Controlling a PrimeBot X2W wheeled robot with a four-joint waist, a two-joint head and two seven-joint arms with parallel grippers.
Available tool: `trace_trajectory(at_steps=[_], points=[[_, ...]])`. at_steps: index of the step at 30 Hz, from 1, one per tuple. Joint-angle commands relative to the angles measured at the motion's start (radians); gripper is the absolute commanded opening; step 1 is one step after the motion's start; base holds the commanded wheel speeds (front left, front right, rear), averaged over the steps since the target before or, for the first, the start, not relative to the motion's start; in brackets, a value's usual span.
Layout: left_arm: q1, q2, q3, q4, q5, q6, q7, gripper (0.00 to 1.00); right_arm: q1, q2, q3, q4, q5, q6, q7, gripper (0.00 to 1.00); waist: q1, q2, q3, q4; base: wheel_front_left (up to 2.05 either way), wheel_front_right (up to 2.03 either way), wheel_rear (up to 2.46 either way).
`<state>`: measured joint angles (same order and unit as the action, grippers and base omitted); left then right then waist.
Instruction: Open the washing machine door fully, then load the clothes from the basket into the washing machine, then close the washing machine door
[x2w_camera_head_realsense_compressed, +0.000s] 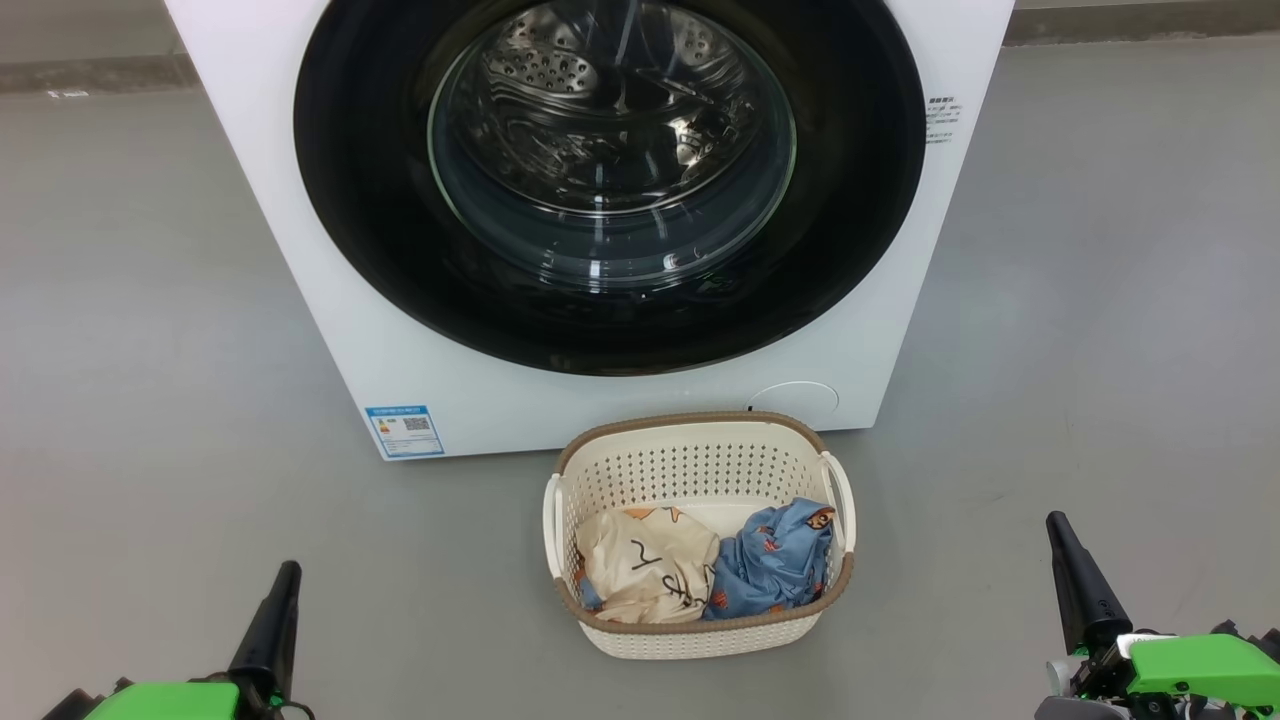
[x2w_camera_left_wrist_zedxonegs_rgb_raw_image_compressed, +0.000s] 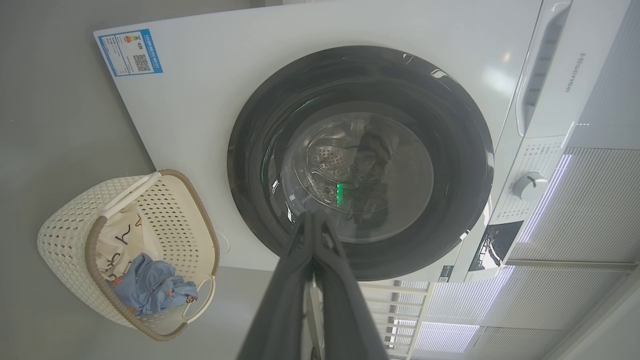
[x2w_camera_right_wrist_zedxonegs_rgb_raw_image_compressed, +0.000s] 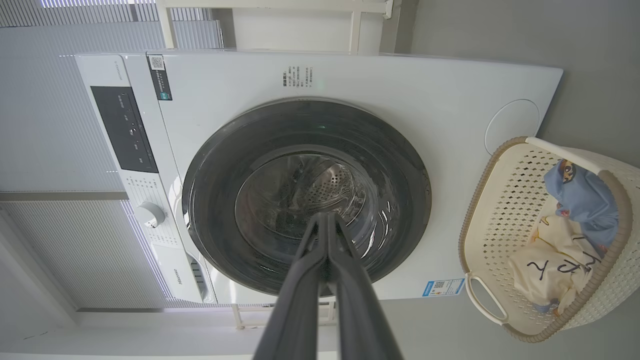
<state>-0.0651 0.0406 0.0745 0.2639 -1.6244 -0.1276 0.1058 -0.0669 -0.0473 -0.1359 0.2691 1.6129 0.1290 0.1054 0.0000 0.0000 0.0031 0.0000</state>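
The white washing machine stands straight ahead with its round black-rimmed glass door slightly ajar; the steel drum shows through the glass. On the floor before it sits the cream basket, holding a cream printed garment and a blue one. My left gripper is low at the left and my right gripper low at the right, both shut, holding nothing and well short of the basket. Each wrist view shows its fingers pressed together, left gripper and right gripper, with the door beyond.
Grey floor spreads open on both sides of the machine and basket. A blue label sticker marks the machine's lower left corner. The control panel and dial sit along the machine's top. White slatted wall panels rise behind.
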Motion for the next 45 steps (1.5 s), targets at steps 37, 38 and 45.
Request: trace_trajectory(at_steps=[37,38,45], points=[[-0.043,0.012,0.038,-0.019,0.014,-0.003,0.006,0.0,-0.041,-0.004,0.022,-0.024,-0.005,0.002,0.008,0.0,0.0,0.0,0.0,0.0,0.0,0.0,0.0],[-0.043,0.012,0.038,-0.019,0.014,-0.003,0.006,0.0,-0.041,-0.004,0.022,-0.024,-0.005,0.002,0.008,0.0,0.0,0.0,0.0,0.0,0.0,0.0,0.0],[-0.043,0.011,0.038,-0.019,0.015,-0.003,0.006,0.0,-0.041,-0.003,0.022,-0.024,-0.005,0.002,0.008,0.0,0.0,0.0,0.0,0.0,0.0,0.0,0.0]])
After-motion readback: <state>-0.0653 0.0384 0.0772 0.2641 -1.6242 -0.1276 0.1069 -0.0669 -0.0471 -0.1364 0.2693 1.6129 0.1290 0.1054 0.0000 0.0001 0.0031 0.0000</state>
